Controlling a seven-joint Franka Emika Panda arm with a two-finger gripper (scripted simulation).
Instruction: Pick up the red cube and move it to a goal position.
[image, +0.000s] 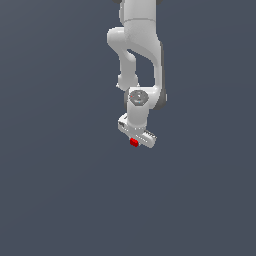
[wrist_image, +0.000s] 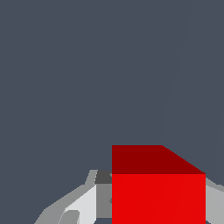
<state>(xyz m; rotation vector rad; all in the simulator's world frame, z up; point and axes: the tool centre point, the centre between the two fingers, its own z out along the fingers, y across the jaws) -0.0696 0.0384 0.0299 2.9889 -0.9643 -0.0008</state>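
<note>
The red cube (image: 134, 142) is tiny and bright red. It sits right under the white hand of the arm in the exterior view. In the wrist view the red cube (wrist_image: 158, 192) fills the space between my fingers, with a grey-white finger (wrist_image: 83, 205) on one side and another at the opposite edge. My gripper (image: 135, 141) is shut on the cube. I cannot tell from these views whether the cube rests on the floor or hangs above it.
The white arm (image: 137, 55) reaches down from the top of the exterior view. Around it lies a plain dark grey-blue surface (image: 60, 190) with no other objects in view.
</note>
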